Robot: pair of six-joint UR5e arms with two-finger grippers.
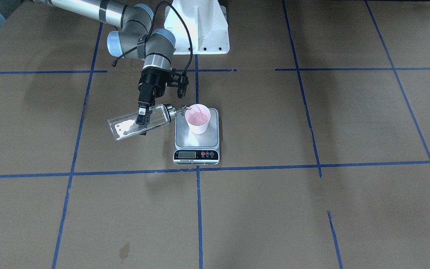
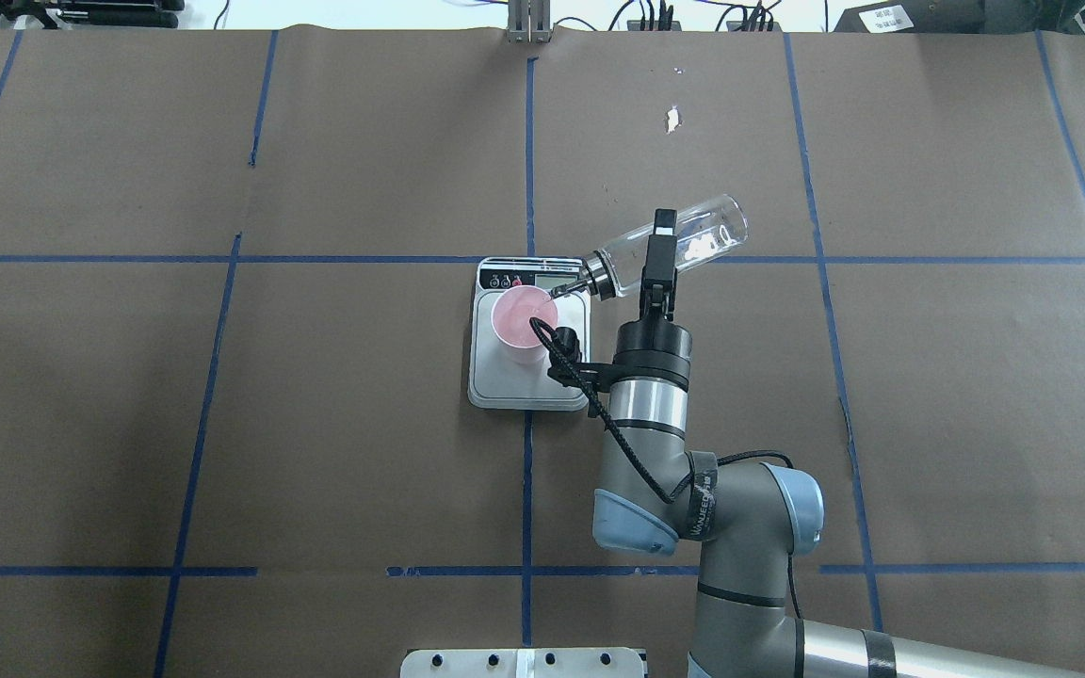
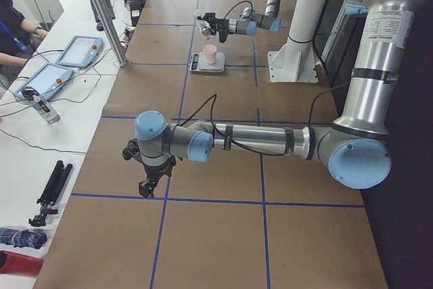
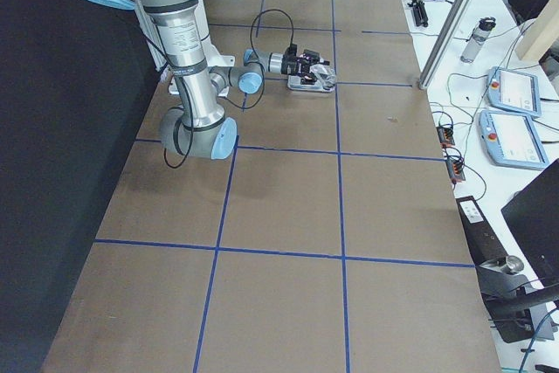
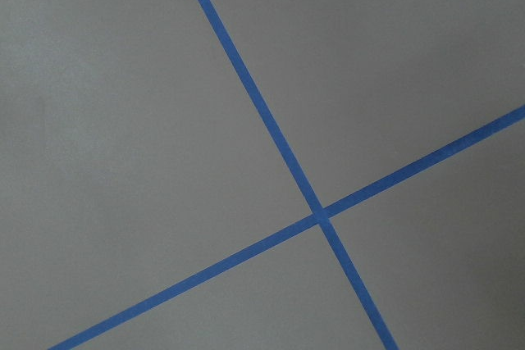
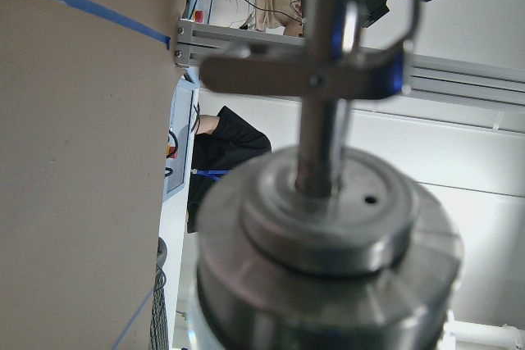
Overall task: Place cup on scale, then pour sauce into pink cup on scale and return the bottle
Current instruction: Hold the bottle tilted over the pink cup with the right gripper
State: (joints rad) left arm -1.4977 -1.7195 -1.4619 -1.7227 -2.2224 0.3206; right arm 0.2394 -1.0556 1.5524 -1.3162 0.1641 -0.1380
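Observation:
The pink cup (image 1: pixel 197 118) stands upright on the silver platform of the scale (image 1: pixel 185 141), toward the platform's far side from the display. My right gripper (image 1: pixel 143 116) is shut on the clear glass bottle (image 1: pixel 123 127), which lies tilted almost flat. Its metal spout (image 1: pixel 182 109) reaches over the cup's rim. From overhead, the bottle (image 2: pixel 704 229) points left and down at the cup (image 2: pixel 522 320). The clear sauce is barely visible; I cannot make out a stream. My left gripper (image 3: pixel 150 184) hangs low over bare table far from the scale; whether it is open or shut, I cannot tell.
The white robot base (image 1: pixel 196 26) stands behind the scale. Blue tape lines cross the brown table. A side desk with tablets (image 3: pixel 74 52), cables and seated people runs along the table's far edge. A small dark stain (image 1: pixel 124 250) marks the paper.

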